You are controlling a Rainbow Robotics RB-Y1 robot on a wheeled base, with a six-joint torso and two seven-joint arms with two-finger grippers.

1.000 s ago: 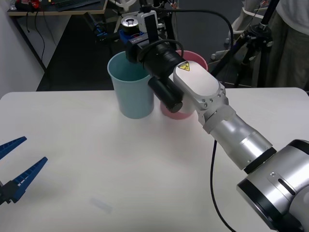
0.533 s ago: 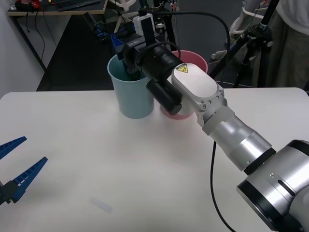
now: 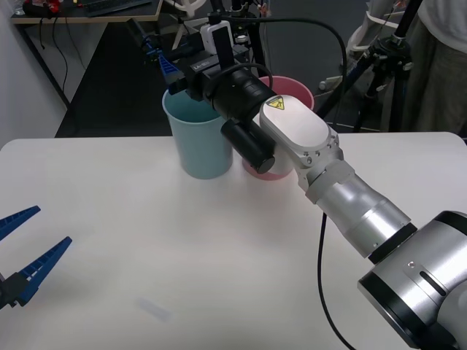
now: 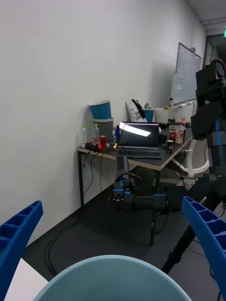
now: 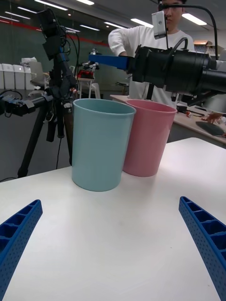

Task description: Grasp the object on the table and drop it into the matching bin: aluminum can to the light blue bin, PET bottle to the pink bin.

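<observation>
The light blue bin stands upright at the far middle of the white table, with the pink bin touching its right side. My right gripper hovers open just above the blue bin's rim, nothing between its fingers. The aluminum can is hidden from view. My left gripper rests open and empty well above the table's near left edge. From the left wrist view, the blue bin and pink bin stand side by side beyond my left gripper.
A faint pale smear marks the near tabletop. Behind the table are a camera tripod, a desk with a laptop and a standing person. My right arm reaches diagonally across the table's right half.
A second ago my right gripper held the black can above the blue bin. It has since opened, and the can has dropped out of sight into the bin. The left arm stayed still.
</observation>
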